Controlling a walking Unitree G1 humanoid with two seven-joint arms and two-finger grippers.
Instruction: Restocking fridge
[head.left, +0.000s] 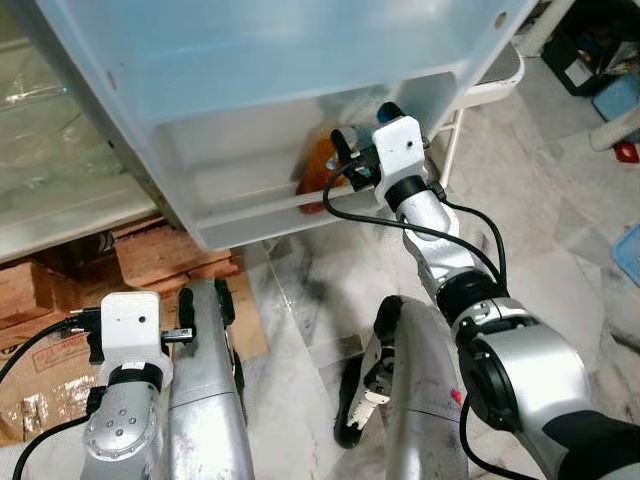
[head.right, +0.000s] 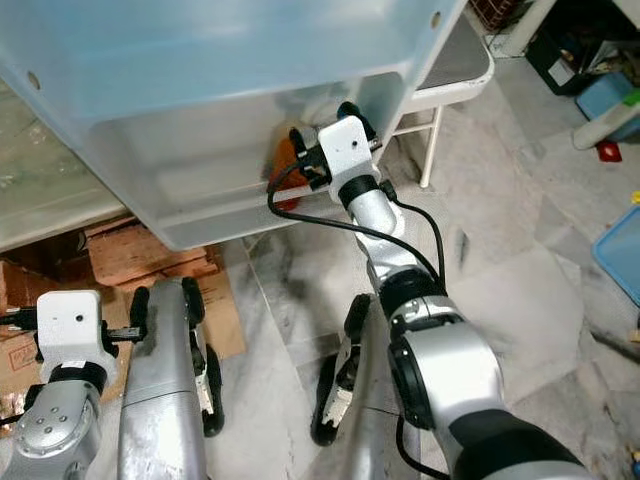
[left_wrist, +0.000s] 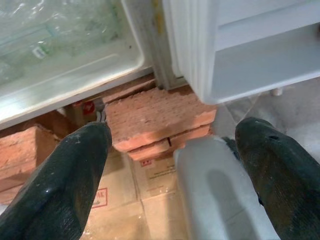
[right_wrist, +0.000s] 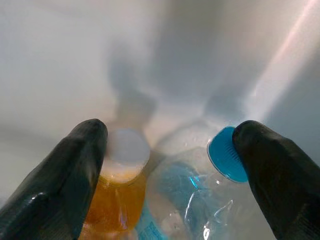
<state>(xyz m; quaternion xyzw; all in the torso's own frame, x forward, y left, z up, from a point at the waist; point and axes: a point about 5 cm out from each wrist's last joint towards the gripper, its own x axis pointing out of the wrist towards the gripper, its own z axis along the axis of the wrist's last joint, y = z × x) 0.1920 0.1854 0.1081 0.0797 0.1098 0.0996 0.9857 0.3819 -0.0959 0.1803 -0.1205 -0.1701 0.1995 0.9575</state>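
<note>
Nearest the camera, the left gripper (left_wrist: 170, 185) hangs low beside the robot's silver leg (head.left: 205, 400), its two black fingers (left_wrist: 60, 185) spread wide apart with nothing between them. Past those fingers lie red bricks (left_wrist: 155, 117) under the bottom edge of the fridge (left_wrist: 75, 60), with flattened cardboard (left_wrist: 125, 200) on the floor in front of them.

The right arm (head.left: 440, 250) reaches up and forward into the lowest shelf of the open fridge door (head.left: 290, 120), at that shelf's right end. The right gripper (right_wrist: 170, 165) has its fingers (right_wrist: 280, 175) open wide, straddling two bottles that stand side by side in the door shelf. One is an orange bottle (right_wrist: 117, 195) with a pale cap, close by the one finger; the other is a clear bottle (right_wrist: 195, 200) with a blue cap (right_wrist: 225, 152), whose cap sits just beside the other finger. The two bottles touch or nearly touch each other. Whether either finger actually presses on a bottle cannot be told. Through the frosted front wall of the shelf the orange bottle shows as a brownish blur.

A black cable (head.left: 400, 225) loops from the right wrist down along the arm. The floor (head.left: 560, 200) is pale marble tile.
</note>
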